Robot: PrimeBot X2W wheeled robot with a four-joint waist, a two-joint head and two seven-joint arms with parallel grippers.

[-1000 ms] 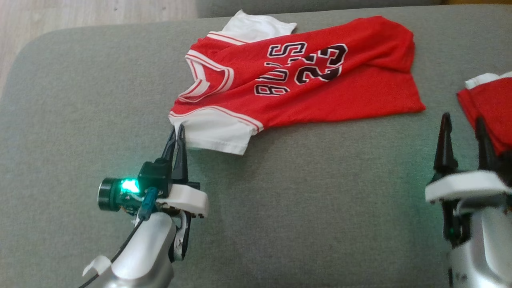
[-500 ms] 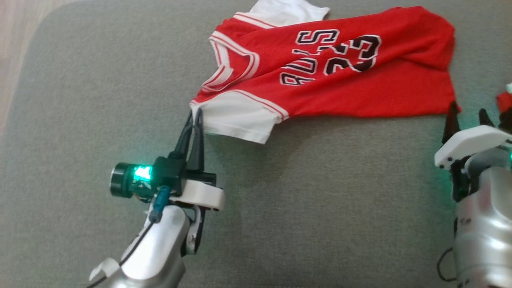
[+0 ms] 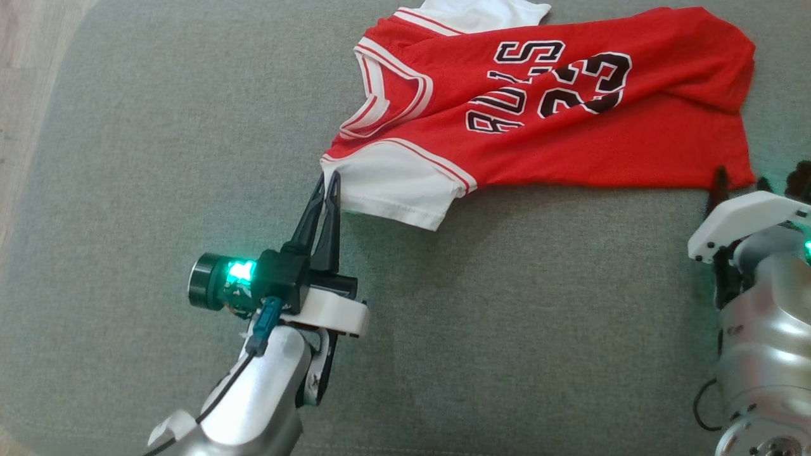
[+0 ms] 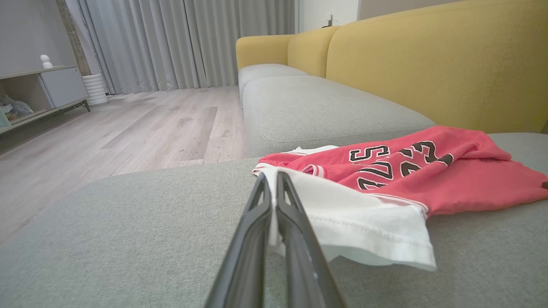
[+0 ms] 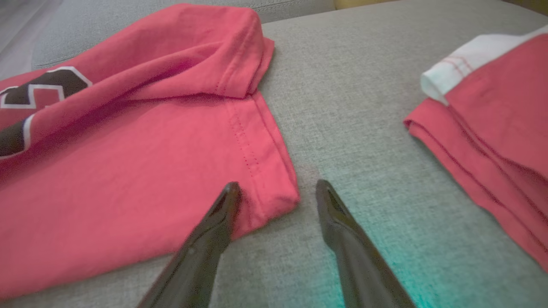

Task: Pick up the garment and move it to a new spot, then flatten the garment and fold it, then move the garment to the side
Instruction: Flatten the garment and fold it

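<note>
Left pincer (image 3: 328, 182) stays clamped on the garment's (image 3: 570, 145) white sleeve (image 3: 393, 190); right pincer (image 5: 278, 185), jaws apart, has arrived astride the hem corner (image 5: 267, 201), ready for flattening.

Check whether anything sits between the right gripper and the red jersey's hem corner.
Nothing visible does. The right gripper has its open fingers on either side of the hem corner of the red jersey on the grey cushion. A second folded red garment lies off to one side, apart from it.
</note>
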